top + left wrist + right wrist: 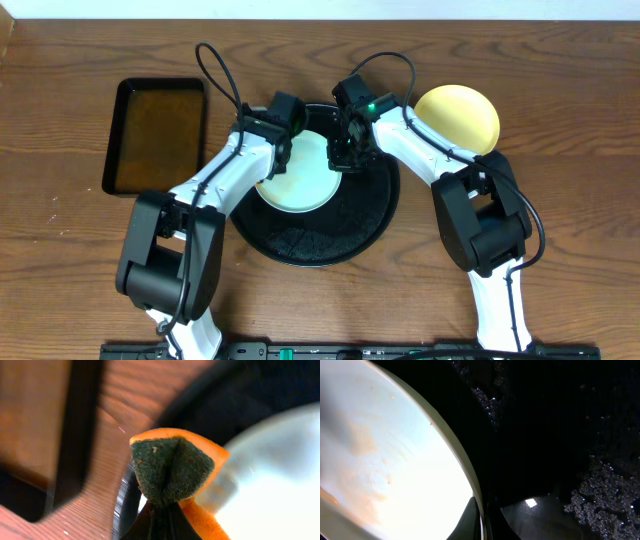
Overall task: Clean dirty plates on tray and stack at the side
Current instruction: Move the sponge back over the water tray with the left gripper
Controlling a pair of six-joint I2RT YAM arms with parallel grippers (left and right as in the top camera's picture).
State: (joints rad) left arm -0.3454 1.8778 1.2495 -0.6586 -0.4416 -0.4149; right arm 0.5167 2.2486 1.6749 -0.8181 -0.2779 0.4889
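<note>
Closest to the left wrist lens is the sponge [172, 467], orange with a green scouring face, folded and pinched in the closed left tool [160, 522]. It sits at the far left edge of the mint plate [300, 185]. That view is blurred, so I cannot tell whether the pad is touching the plate.

The right tool [345, 150] is on the far right side of the same plate. In its own wrist view the jaws are closed with the plate's rim running in between them, so I read that as a hold on the rim to steady it.

The mint plate lies in the far half of the tray [340, 235]. Faint orange-brown smears show on its surface in the right wrist view, so I judge it is not yet clean.

Off the tray, the yellow plate [460, 115] rests on the bench [580, 200] at the far right. It looks free of streaks from above, and I take it as the first one done.

So roughly one plate is finished, and one is mid-scrub and has yet to be moved across. I cannot find a third plate; a second rim may show beneath the mint one, but I can't be sure.

The small tray [155, 135] with a brown bottom sits far left.
</note>
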